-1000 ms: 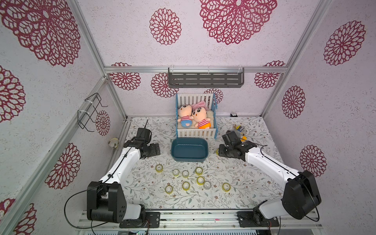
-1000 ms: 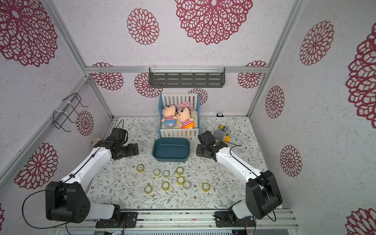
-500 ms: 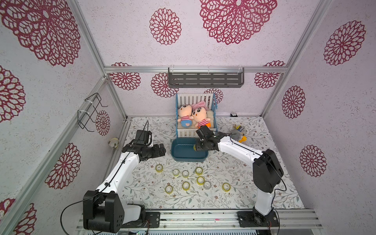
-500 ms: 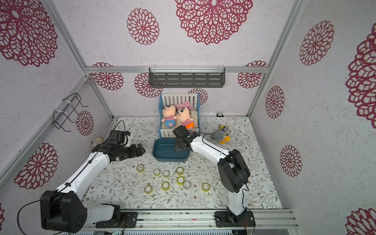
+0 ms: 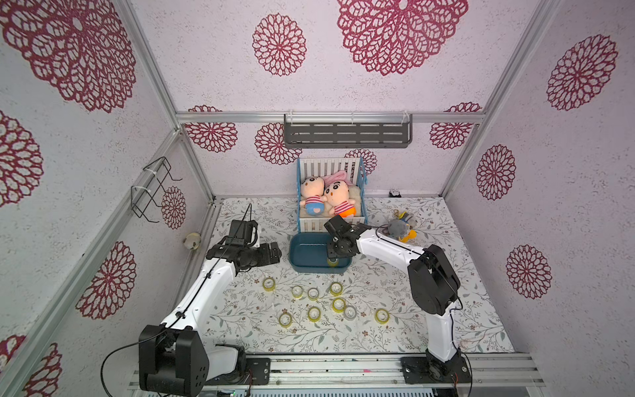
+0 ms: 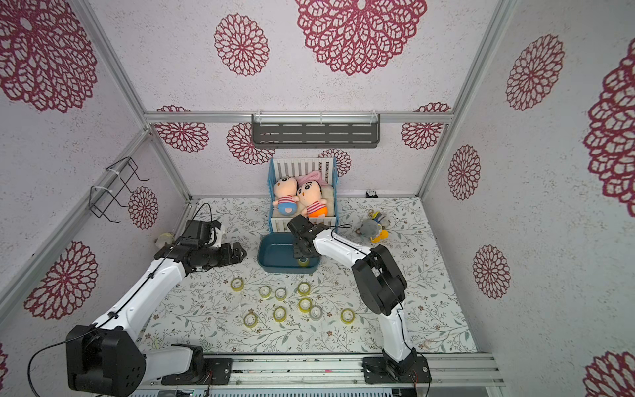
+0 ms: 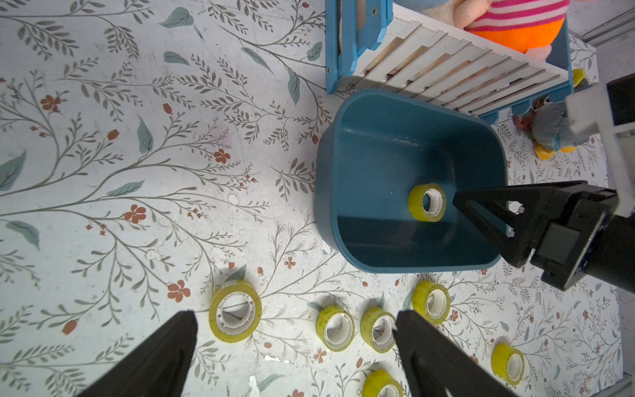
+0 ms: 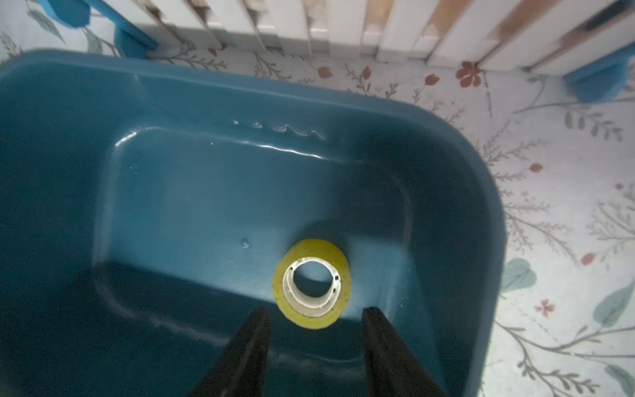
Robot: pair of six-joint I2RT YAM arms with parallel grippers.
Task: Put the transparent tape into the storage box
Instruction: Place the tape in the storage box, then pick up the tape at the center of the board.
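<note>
left hand (image 7: 294,318): jaws wide apart, empty, hovering over the loose rolls left of the storage box.
loose rolls: nine on the tabletop (image 5: 240,309) in front of the box. The biggest roll (image 7: 235,311) is the leftmost and nearest the left hand.
storage box (image 5: 309,269): upright, just in front of the toy crib (image 5: 326,168), with one roll inside.
transparent tape (image 7: 416,202): yellowish roll on the box floor near its right end. Hole faces up as far as I can tell, and neither finger touches it.
right hand (image 8: 316,312): over the box's right end, jaws apart, gripping nothing, fingertips close on either side of the roll.
step (my read): drop is made and the right hand needs to clear out.
how to do it well: lift straight up first, then swing away right. A sideways exit risks clipping the box wall or dragging the roll.
watch: the crib rail is close behind the box, so don't back out that way. The box looks light and a nudge could slide it.
next (guess): left hand takes the biggest roll once the right arm is clear of the box mouth.
</note>
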